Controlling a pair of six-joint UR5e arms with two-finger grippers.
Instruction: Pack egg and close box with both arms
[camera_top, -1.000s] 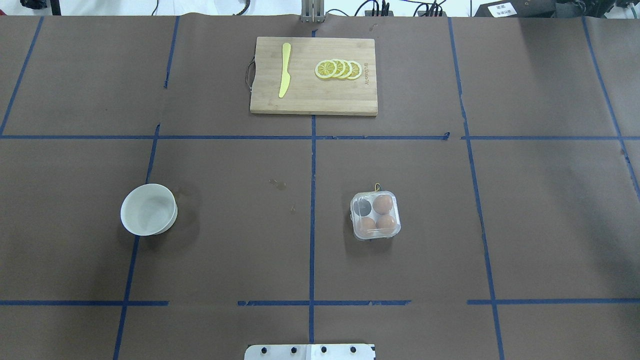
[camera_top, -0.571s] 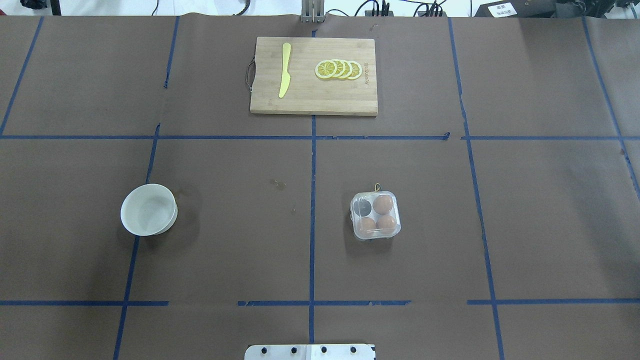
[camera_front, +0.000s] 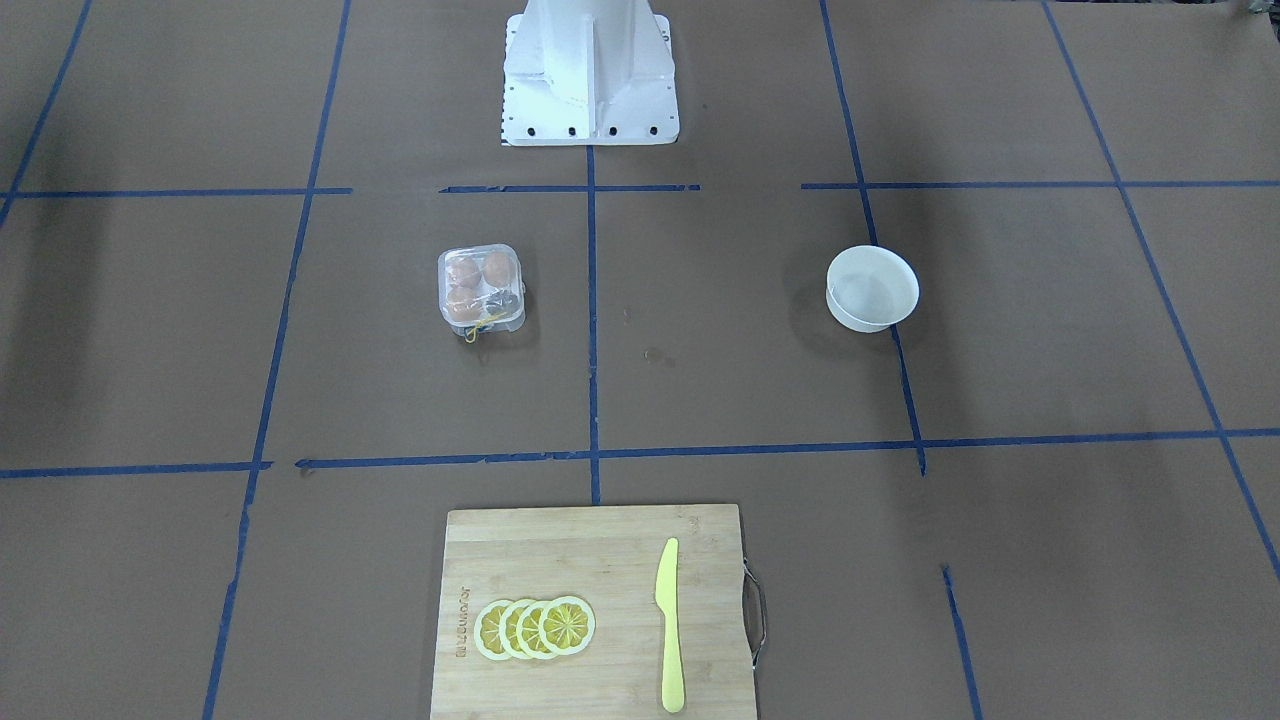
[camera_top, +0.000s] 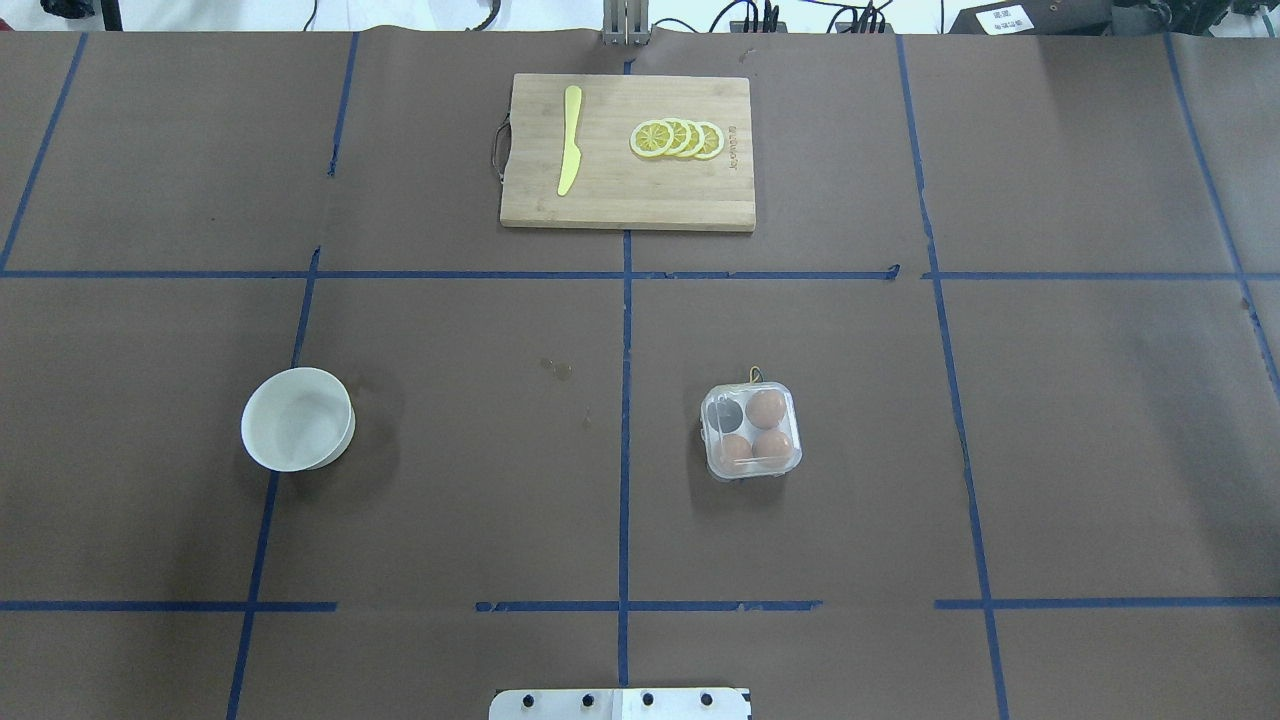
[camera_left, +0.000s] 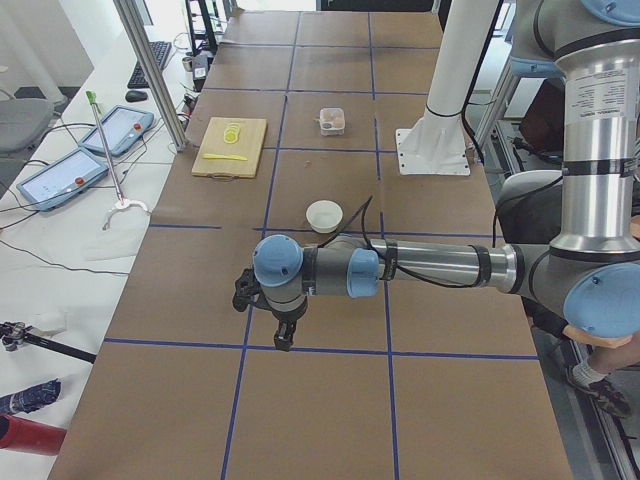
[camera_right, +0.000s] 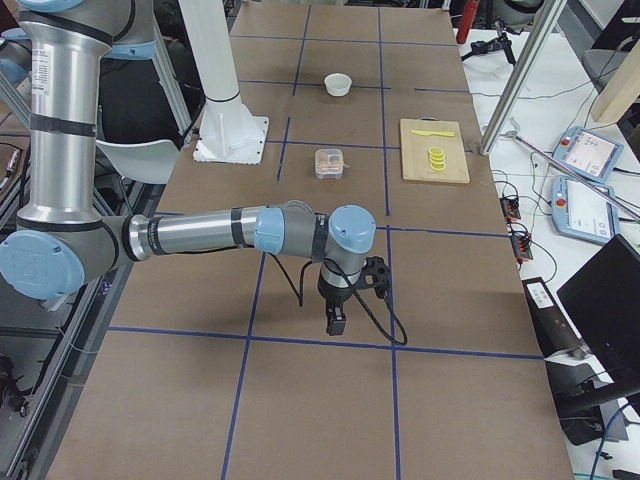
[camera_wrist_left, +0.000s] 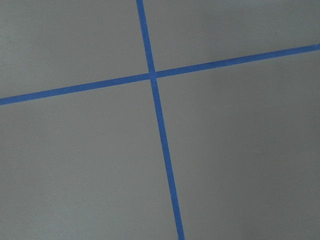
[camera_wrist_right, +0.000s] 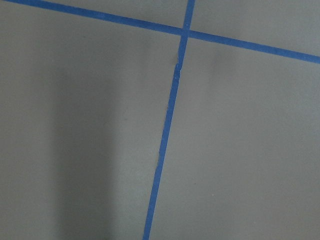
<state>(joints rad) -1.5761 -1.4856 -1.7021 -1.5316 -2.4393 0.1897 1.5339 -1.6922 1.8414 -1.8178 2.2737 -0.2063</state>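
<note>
The clear egg box (camera_top: 751, 430) stands right of the table's centre line with its lid down over the cells. It also shows in the front view (camera_front: 481, 285). Three orange-brown eggs lie in it, one of them the far right egg (camera_top: 767, 408); the far left cell looks dark. A yellow string (camera_top: 752, 376) pokes out at its far side. My left gripper (camera_left: 284, 335) hangs over the table far to the left of the white bowl. My right gripper (camera_right: 335, 318) hangs over the table far right of the box. I cannot tell whether either is open or shut.
An empty white bowl (camera_top: 297, 418) sits on the left half. A wooden cutting board (camera_top: 628, 200) at the far middle carries a yellow knife (camera_top: 569, 140) and lemon slices (camera_top: 677, 138). The white pedestal (camera_front: 590, 70) stands at the near edge. Blue tape lines grid the brown table.
</note>
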